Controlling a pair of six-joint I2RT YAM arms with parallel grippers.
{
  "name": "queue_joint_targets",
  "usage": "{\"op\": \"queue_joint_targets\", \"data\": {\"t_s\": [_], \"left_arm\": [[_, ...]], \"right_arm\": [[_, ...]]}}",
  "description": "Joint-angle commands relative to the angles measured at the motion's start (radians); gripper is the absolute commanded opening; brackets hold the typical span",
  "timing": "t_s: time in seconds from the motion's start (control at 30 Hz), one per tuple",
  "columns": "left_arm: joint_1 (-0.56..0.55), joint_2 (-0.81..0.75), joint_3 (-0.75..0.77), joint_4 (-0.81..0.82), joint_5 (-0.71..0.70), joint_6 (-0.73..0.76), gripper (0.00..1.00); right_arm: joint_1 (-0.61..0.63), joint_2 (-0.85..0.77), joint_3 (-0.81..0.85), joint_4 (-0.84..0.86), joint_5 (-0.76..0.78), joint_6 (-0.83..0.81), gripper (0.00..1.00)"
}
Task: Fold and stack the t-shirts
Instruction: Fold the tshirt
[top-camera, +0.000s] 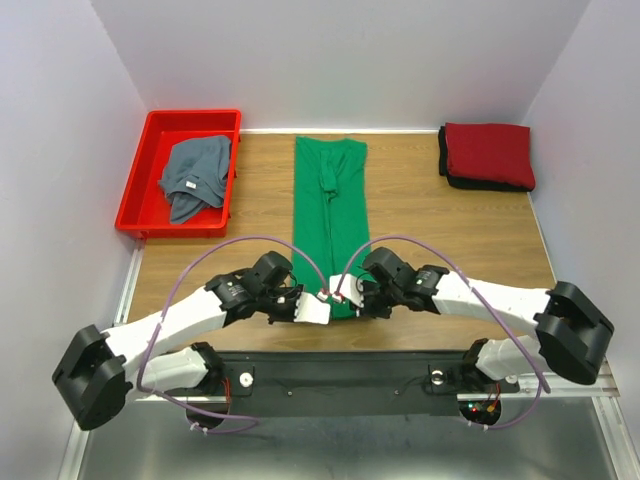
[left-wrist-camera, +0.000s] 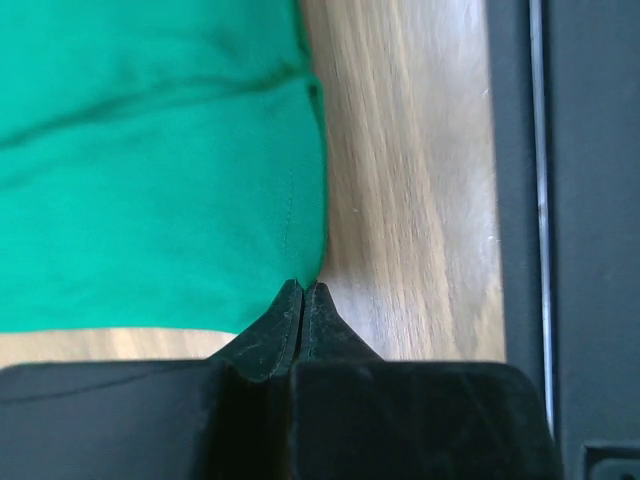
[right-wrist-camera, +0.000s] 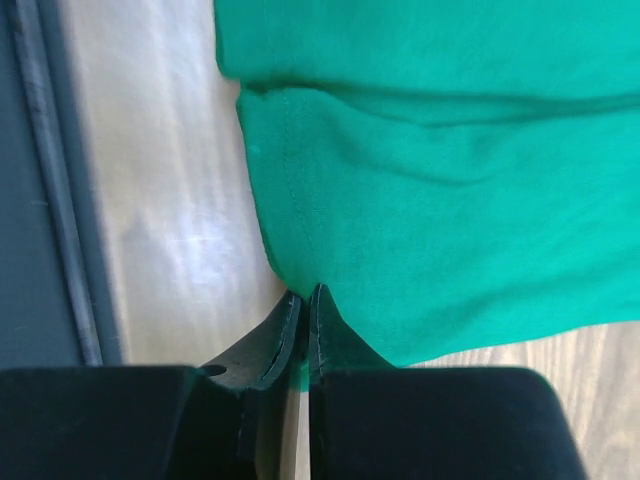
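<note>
The bright green t-shirt (top-camera: 331, 205) lies folded into a long narrow strip down the middle of the table. It also shows in the left wrist view (left-wrist-camera: 150, 180) and the right wrist view (right-wrist-camera: 450, 200). My left gripper (top-camera: 318, 303) (left-wrist-camera: 303, 288) is shut on the strip's near left corner. My right gripper (top-camera: 346, 294) (right-wrist-camera: 304, 292) is shut on its near right corner, with green cloth between the fingers. The grey-blue t-shirt (top-camera: 195, 176) lies crumpled in the red bin (top-camera: 140, 200). The dark red t-shirt (top-camera: 490, 152) lies folded on the folded black t-shirt (top-camera: 483, 184) at the back right.
The red plastic bin stands at the back left against the wall. White walls close the table on the left, back and right. A black rail (top-camera: 340, 375) runs along the near edge just behind both grippers.
</note>
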Motion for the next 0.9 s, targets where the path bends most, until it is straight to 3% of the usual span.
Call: {"op": "queue_joint_targets", "data": {"t_s": [0.0, 0.27, 0.67, 0.87], "left_arm": [[0.000, -0.091, 0.074, -0.128, 0.090, -0.026, 0.00], [0.005, -0.117, 0.157, -0.141, 0.044, -0.013, 0.00], [0.178, 0.011, 0.235, 0.034, 0.030, 0.115, 0.00], [0.239, 0.134, 0.286, 0.162, 0.009, 0.196, 0.00]], "right_arm": [[0.023, -0.082, 0.078, -0.108, -0.058, 0.051, 0.01], [0.011, -0.068, 0.181, -0.137, 0.054, 0.029, 0.01], [-0.204, 0.056, 0.330, -0.139, -0.045, -0.154, 0.01], [-0.305, 0.202, 0.452, -0.139, -0.128, -0.257, 0.00]]}}
